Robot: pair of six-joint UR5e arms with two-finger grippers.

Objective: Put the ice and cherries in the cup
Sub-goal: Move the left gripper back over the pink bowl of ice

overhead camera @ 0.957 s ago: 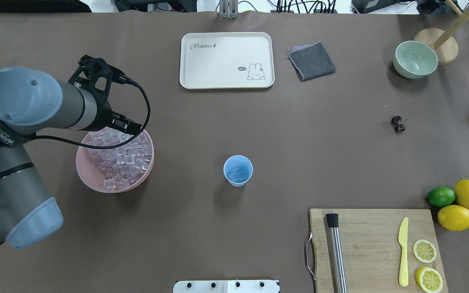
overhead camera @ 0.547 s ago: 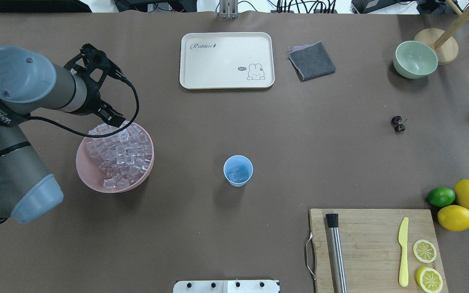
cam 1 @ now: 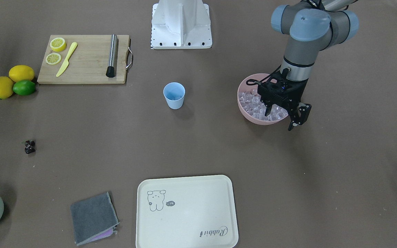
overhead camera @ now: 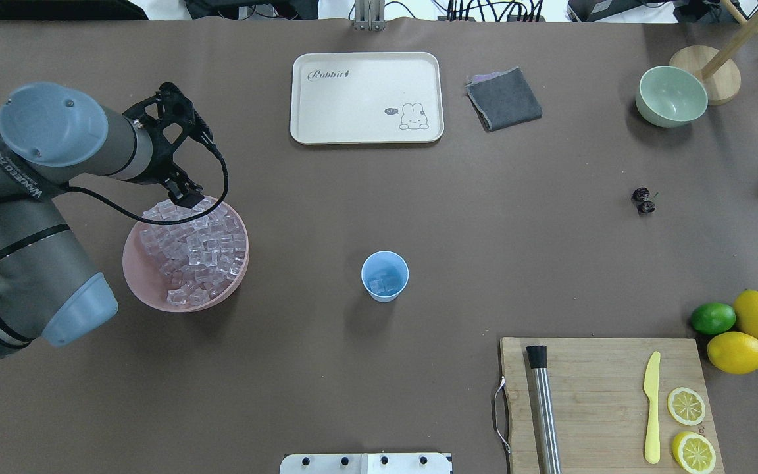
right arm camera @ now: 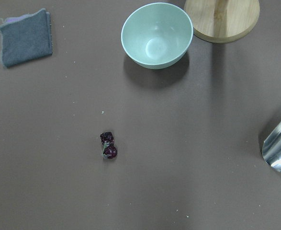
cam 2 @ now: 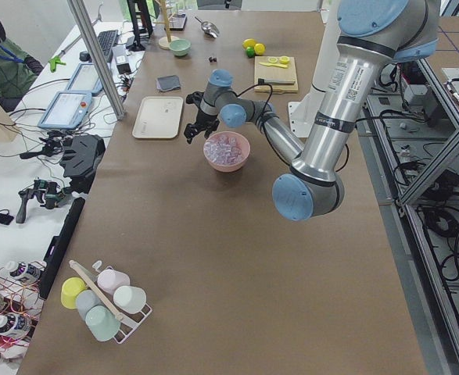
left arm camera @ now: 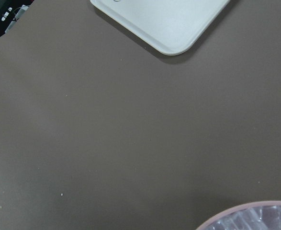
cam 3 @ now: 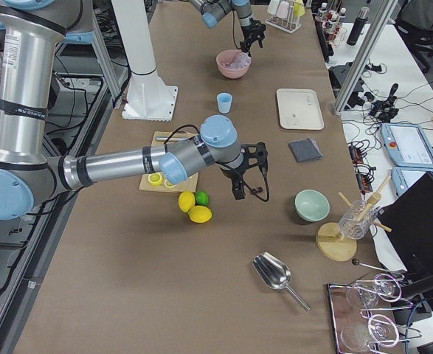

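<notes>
Taking the overhead view as the dial, the left gripper (cam 1: 283, 116) hangs with its jaws spread wide and nothing between them, over the twelve o'clock rim of the pink bowl (overhead camera: 142, 283), which is heaped with ice (overhead camera: 198, 247). The bowl sits at nine o'clock from the cup (overhead camera: 393, 262), which stands upright with a few cubes in its bottom. The cherries (overhead camera: 643, 201) lie on the table (overhead camera: 484, 230) at two o'clock, touching each other. The right gripper (cam 3: 244, 184) shows in the side view, and it is wide open.
</notes>
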